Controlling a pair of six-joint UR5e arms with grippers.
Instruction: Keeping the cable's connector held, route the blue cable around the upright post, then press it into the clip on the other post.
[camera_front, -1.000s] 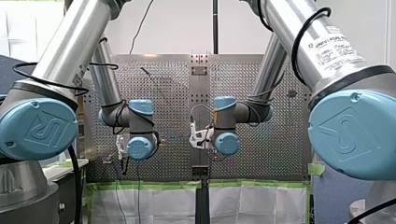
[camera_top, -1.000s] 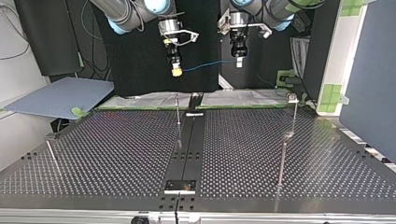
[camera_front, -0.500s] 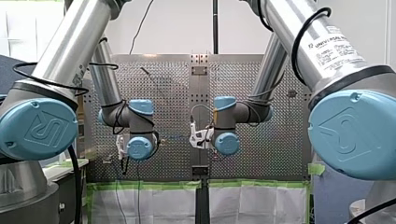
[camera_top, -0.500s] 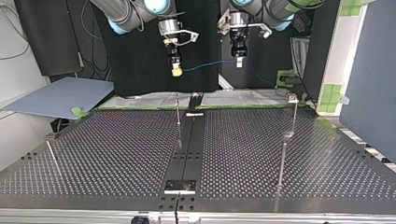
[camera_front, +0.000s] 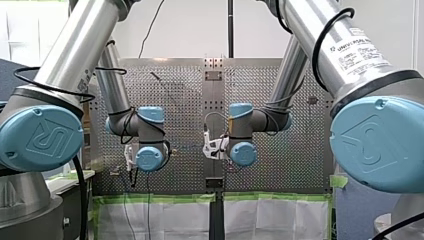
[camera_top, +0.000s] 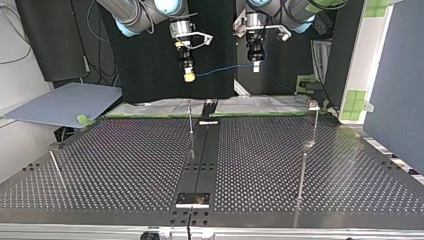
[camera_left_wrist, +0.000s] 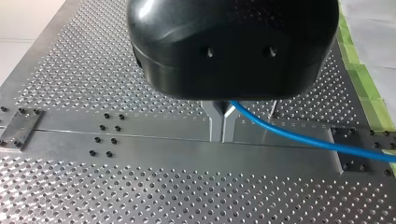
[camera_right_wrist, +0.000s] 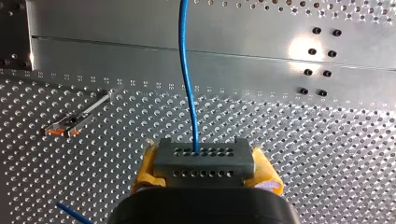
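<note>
My right pincer (camera_right_wrist: 203, 164) clamps its yellow pads on the grey connector (camera_right_wrist: 201, 157). My left pincer (camera_left_wrist: 222, 133) is closed on the blue cable (camera_left_wrist: 299, 137), which is strung between them above the perforated metal worktop (camera_top: 125, 160). Thin posts (camera_top: 190, 117) stand on it, and green tape (camera_left_wrist: 369, 102) edges it.
</note>
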